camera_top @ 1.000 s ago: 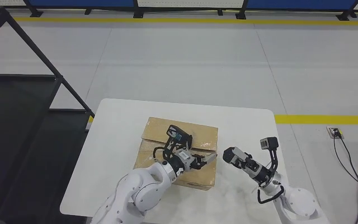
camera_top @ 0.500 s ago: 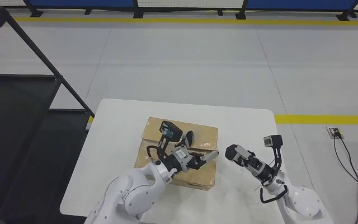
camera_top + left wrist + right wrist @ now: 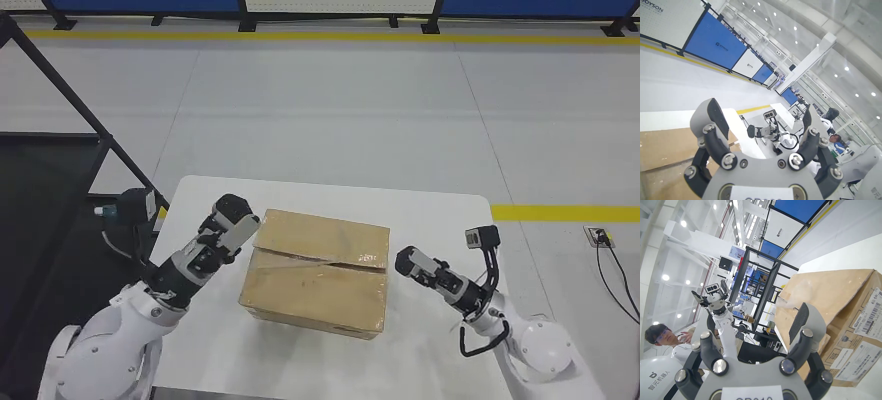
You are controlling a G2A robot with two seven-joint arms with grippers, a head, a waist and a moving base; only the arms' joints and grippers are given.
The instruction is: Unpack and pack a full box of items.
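Note:
A closed brown cardboard box (image 3: 315, 270) with tape along its top seam lies in the middle of the white table (image 3: 430, 220). My left gripper (image 3: 237, 220) hovers just off the box's left end, open and holding nothing. In the left wrist view that gripper (image 3: 762, 121) looks across the box's top (image 3: 668, 145). My right gripper (image 3: 405, 263) hangs close to the box's right end, apart from it. In the right wrist view it (image 3: 755, 323) stands open and empty, beside the box's labelled side (image 3: 829, 298).
A black metal frame (image 3: 100, 150) stands on the floor just left of the table. Bare tabletop lies behind the box and along both its ends. The table's front edge runs well clear of the box.
My left arm has lifted off the box's top and swung back to the table's left side. The right gripper has barely shifted.

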